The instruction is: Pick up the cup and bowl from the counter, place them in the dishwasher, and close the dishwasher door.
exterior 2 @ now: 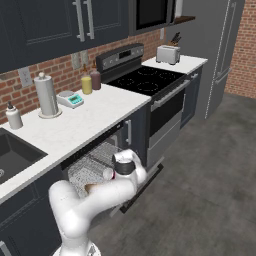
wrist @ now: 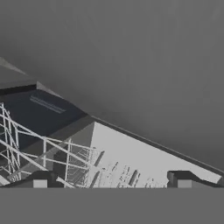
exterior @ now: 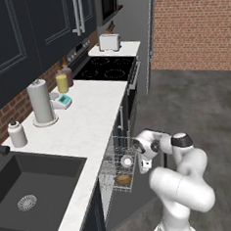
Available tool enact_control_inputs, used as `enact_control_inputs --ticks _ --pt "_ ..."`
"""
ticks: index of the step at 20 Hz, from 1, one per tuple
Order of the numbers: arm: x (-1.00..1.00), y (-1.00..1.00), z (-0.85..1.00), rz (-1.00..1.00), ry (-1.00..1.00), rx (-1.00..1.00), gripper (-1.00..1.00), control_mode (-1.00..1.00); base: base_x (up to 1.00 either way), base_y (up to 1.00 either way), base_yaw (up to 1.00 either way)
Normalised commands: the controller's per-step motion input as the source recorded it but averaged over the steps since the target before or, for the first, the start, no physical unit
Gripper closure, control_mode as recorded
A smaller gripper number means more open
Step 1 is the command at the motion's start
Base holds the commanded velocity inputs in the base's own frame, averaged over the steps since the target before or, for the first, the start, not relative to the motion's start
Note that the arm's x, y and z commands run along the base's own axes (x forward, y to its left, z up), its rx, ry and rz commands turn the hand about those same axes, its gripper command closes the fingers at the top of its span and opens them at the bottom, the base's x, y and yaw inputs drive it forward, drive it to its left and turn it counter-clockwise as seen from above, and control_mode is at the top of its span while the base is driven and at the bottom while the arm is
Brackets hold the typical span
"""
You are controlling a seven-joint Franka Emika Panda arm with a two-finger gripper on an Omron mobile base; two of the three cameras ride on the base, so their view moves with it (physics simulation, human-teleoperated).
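Tan bowl (exterior: 123, 179), one cup (exterior: 127, 161), racked

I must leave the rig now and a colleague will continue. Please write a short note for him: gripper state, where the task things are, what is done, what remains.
Gripper: open, holding nothing, low beside the pulled-out white wire rack, pointing over the door.
Small red cup with pale inside: in the rack of the dark navy under-counter dishwasher.
Shallow tan-brown wooden bowl: in the same rack, nearer the front than the cup.
White speckled stone counter: cup and bowl are no longer on it.
Done: both items loaded.
Left: the flat grey dishwasher door lies open; push the rack in if needed and swing the door up shut.
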Motion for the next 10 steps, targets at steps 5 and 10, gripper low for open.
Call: enact_control_inputs --ticks 5,10 --pt "0.79 0.43 -0.25 -0.15 0.38 -0.14 -1.0 -1.0 0.0 0.0 0.0" --pt "0.76 0.72 -0.34 -0.07 0.35 -0.04 -1.0 -1.0 0.0 0.0 0.0"
